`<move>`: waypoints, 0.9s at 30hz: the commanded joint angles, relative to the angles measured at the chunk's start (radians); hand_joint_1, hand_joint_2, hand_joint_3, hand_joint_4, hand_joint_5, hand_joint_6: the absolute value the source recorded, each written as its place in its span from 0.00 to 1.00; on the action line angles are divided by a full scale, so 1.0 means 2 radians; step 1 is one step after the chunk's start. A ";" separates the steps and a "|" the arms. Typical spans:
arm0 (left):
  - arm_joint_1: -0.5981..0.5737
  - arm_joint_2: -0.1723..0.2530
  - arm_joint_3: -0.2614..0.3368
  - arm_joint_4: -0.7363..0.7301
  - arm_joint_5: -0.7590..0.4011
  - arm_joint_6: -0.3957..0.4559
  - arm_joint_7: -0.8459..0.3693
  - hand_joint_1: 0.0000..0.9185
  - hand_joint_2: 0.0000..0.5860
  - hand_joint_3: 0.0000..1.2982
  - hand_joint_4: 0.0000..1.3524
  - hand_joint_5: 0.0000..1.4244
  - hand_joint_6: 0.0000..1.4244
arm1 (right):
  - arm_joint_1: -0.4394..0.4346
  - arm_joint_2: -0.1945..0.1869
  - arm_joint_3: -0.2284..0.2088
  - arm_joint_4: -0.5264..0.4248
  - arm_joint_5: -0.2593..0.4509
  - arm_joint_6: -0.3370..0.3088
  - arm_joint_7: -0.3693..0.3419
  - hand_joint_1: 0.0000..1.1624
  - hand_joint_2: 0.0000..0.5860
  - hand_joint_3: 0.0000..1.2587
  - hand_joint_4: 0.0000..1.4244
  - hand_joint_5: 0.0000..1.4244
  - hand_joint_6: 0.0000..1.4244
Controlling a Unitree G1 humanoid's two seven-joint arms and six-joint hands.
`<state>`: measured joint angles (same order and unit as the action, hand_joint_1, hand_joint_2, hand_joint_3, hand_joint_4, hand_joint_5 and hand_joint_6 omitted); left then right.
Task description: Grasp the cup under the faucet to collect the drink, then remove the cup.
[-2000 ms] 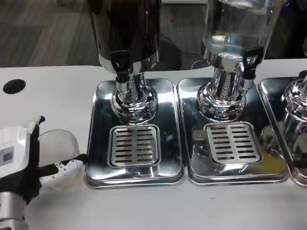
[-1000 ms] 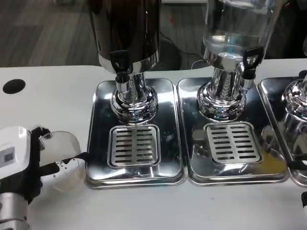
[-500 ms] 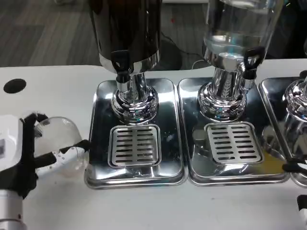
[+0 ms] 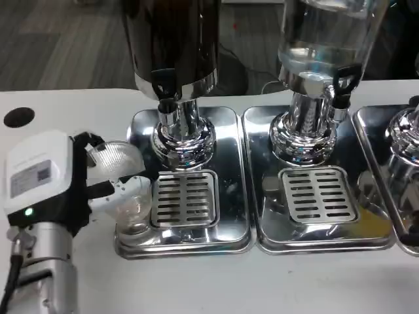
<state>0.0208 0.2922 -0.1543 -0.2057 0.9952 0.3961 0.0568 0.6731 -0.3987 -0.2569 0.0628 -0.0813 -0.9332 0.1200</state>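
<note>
While the left hand [image 4: 72, 190] sits just off the left edge of the left drip tray [image 4: 232, 176], its fingers are wrapped round the clear cup [image 4: 124, 186], thumb and fingers closed on the cup's wall. The cup is tipped, mouth facing up and toward the hand, its base over the tray's left rim, beside the slotted grate [image 4: 183, 198] and not on it. Up the tray from the grate stands the dark dispenser [image 4: 173, 46], black faucet [image 4: 163, 88] hanging over the chrome pedestal; the cup is left of and below that faucet, not under it. There's open room over the grate, between cup and pedestal. Right of this tray, edge touching edge, lies a second tray [image 4: 366, 176] with the clear dispenser [image 4: 324, 39] on it. Bare white table [image 4: 65, 118] spreads left of the tray, with a dark round hole [image 4: 19, 118] near the far left
</note>
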 commanded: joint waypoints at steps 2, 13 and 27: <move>-0.030 -0.012 -0.023 0.021 0.011 0.005 0.014 0.37 0.19 0.42 0.46 0.64 0.75 | 0.003 -0.011 -0.010 0.017 0.020 -0.019 0.014 0.39 0.79 0.24 0.12 0.08 0.01; -0.057 -0.022 -0.050 0.043 0.013 0.015 0.023 0.37 0.19 0.42 0.46 0.64 0.75 | -0.001 -0.011 -0.011 0.036 0.032 -0.030 0.034 0.40 0.77 0.24 0.12 0.08 0.01; -0.084 -0.032 -0.060 0.093 0.001 0.014 0.042 0.37 0.19 0.42 0.46 0.64 0.75 | 0.000 -0.013 -0.013 0.051 0.042 -0.038 0.049 0.40 0.77 0.24 0.13 0.08 0.01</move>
<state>-0.1205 0.2338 -0.2624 -0.0419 0.9952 0.4303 0.1109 0.6705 -0.4119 -0.2723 0.1562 -0.0106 -0.9928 0.2107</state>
